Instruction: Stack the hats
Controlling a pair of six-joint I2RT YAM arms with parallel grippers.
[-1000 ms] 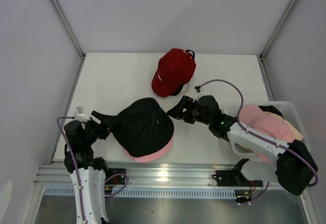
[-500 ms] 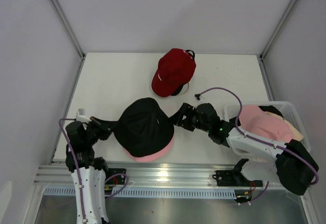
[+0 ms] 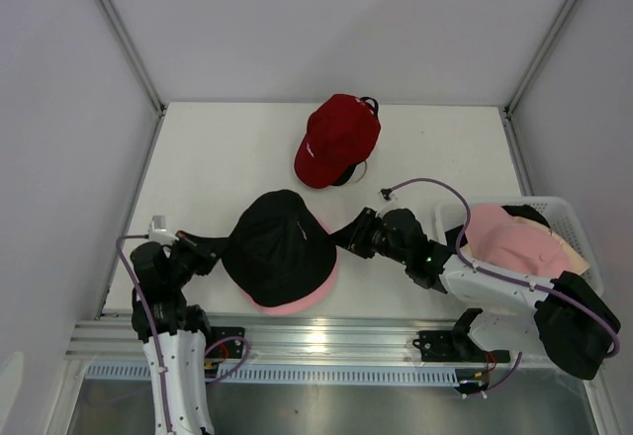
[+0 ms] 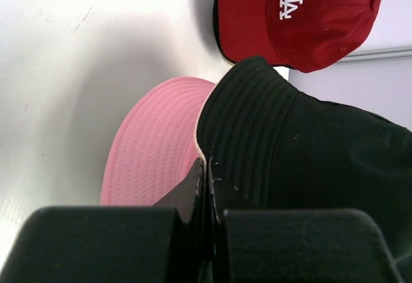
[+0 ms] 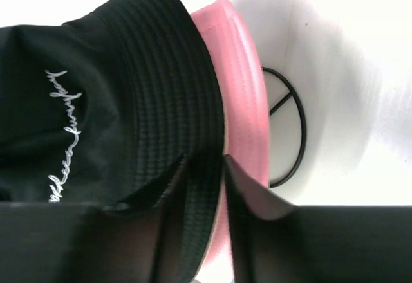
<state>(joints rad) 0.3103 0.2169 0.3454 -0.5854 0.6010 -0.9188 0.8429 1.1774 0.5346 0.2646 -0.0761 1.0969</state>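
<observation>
A black bucket hat [image 3: 282, 247] with pale script lettering sits atop a pink bucket hat [image 3: 294, 305], between the two grippers. The left gripper [image 4: 207, 167] pinches its brim tight. The right gripper [image 5: 205, 164] straddles the opposite brim, its grip unclear. Beyond both fingertips lies a red baseball cap [image 3: 336, 138].

Left gripper [image 4: 207, 167] pinched on black hat [image 4: 309, 148] brim; pink hat [image 4: 154, 148] beneath, left of fingers; red cap [image 4: 299, 16] beyond.
</observation>
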